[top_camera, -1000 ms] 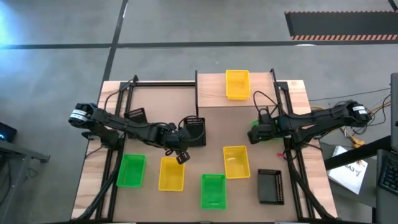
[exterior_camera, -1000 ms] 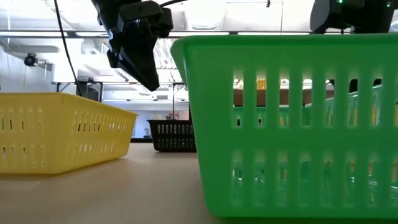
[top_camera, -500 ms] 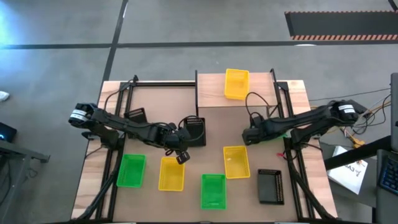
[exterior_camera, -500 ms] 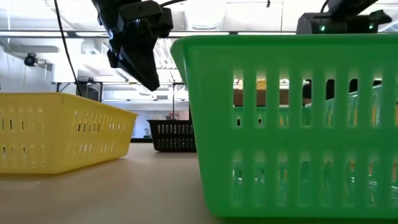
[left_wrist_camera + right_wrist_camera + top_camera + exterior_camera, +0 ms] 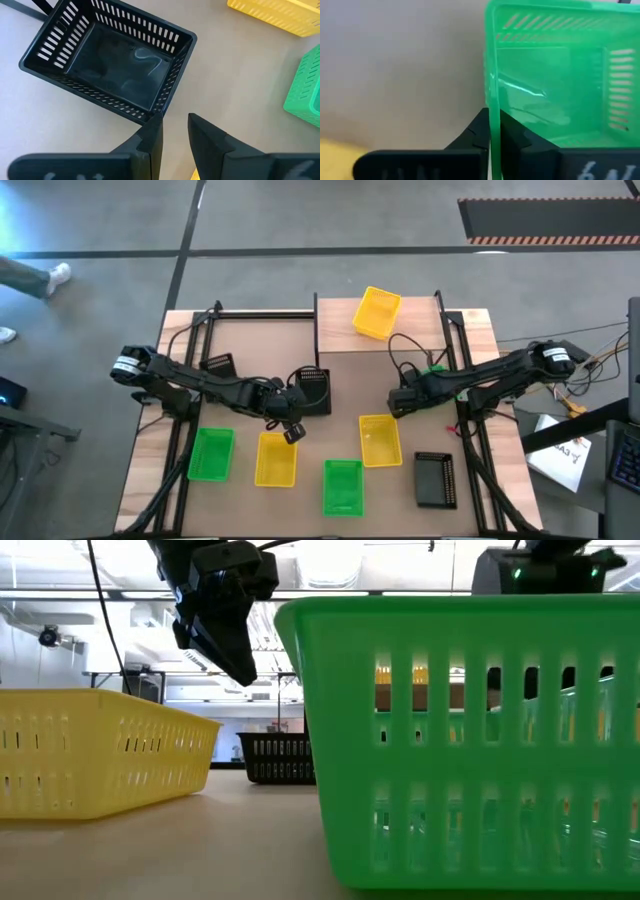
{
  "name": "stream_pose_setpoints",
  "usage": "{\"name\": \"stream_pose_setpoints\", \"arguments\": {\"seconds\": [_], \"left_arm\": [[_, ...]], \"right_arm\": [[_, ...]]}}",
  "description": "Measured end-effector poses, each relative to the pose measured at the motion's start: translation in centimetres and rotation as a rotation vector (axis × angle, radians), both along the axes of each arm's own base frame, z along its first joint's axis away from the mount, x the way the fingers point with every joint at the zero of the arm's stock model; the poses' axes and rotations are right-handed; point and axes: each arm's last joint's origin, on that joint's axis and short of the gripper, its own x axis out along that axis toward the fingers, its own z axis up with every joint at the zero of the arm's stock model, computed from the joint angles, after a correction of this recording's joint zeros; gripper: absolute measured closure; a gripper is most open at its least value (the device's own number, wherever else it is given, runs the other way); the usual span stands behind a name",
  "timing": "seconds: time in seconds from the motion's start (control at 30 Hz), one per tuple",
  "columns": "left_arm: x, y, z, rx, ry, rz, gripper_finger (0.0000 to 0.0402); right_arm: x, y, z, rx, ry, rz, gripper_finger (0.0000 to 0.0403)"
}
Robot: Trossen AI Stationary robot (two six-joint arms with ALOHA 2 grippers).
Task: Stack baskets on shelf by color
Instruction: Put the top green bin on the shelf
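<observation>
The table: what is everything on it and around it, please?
yellow baskets: three, yellow; one tilted on the shelf, two on the table
green baskets: three, green; two on the table's near part, one held by the right gripper
black baskets: three, black; far left, mid-table, near right corner
shelf: one, light wood, far middle
table: one, wood
person's shoes: two, white, on the floor
left gripper: open, beside the mid-table black basket
right gripper: shut on a green basket's wall
</observation>
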Motion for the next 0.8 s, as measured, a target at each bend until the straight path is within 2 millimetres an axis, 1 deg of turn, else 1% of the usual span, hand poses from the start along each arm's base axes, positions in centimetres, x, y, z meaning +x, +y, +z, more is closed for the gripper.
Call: {"name": "stream_pose_setpoints", "arguments": {"seconds": [0.1,0.2,0.37,0.53,0.7,0.73,0.8], "left_arm": [[0.0,0.0,0.0,0.0,0.0,0.0,0.0327],[0.0,0.0,0.0,0.0,0.0,0.0,0.0327],[0.1,0.0,0.1,-0.002,-0.015,-0.001,0.0327],[0.2,0.0,0.1,-0.004,-0.023,0.0,0.0327],[0.2,0.0,0.1,-0.004,-0.026,0.001,0.0327],[0.2,0.0,0.1,-0.003,-0.028,0.002,0.0327],[0.3,0.0,0.2,-0.001,-0.04,0.004,0.0327]], "right_arm": [[-0.4,1.1,1.5,0.05,-0.011,0.056,0.0394],[-0.7,2.2,3.6,0.095,-0.032,0.153,0.0394],[-0.7,3.7,8.6,0.229,-0.142,0.417,0.0394],[-1.0,4.5,14.3,0.314,-0.287,0.712,0.0394],[-1.9,4.4,20.5,0.234,-0.459,0.973,0.0394],[-2.2,4.3,21.5,0.196,-0.47,1.01,0.0394],[-3.0,3.7,23.2,0.091,-0.436,1.073,0.0394]]}}
